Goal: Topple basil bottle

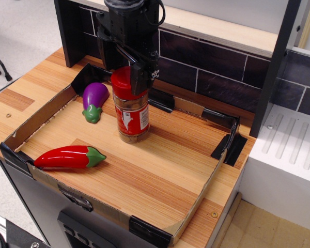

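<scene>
The basil bottle (132,118) stands upright in the middle of the cardboard tray (196,204). It is a clear jar with a red cap, a red-and-white label and brownish contents. My gripper (140,81) comes down from the back and hangs at the right side of the red cap, overlapping it. Its black fingers are fully open. Whether they touch the cap I cannot tell.
A purple toy eggplant (95,98) lies left of the bottle. A red toy chili pepper (67,156) lies at the tray's front left. A dark tiled back wall (217,77) runs behind the tray, and a white sink unit (289,155) stands to the right.
</scene>
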`<state>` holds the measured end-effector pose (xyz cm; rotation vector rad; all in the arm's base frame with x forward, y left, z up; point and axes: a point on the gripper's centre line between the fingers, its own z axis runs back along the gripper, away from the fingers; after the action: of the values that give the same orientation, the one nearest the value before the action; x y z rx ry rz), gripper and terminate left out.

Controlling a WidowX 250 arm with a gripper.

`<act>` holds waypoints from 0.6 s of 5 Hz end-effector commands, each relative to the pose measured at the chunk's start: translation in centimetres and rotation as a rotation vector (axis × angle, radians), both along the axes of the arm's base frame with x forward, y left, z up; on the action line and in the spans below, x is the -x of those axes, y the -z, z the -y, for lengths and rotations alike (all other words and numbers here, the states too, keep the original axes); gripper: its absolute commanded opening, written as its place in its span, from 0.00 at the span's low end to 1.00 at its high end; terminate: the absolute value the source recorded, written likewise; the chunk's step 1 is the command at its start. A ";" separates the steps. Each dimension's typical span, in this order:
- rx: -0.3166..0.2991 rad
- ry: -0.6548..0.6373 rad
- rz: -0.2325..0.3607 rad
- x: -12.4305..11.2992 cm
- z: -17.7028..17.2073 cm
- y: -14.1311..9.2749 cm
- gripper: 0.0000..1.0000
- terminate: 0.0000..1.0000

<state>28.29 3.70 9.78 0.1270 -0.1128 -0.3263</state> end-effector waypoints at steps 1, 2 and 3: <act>0.050 -0.010 -0.057 -1.1 -1.1 -1.0 1.00 0.00; 0.061 -0.010 -0.079 -1.3 -1.1 -0.8 1.00 0.00; 0.060 0.008 -0.092 -1.2 -1.0 -0.1 1.00 0.00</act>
<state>29.02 4.51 8.97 0.0407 -0.0006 -0.3395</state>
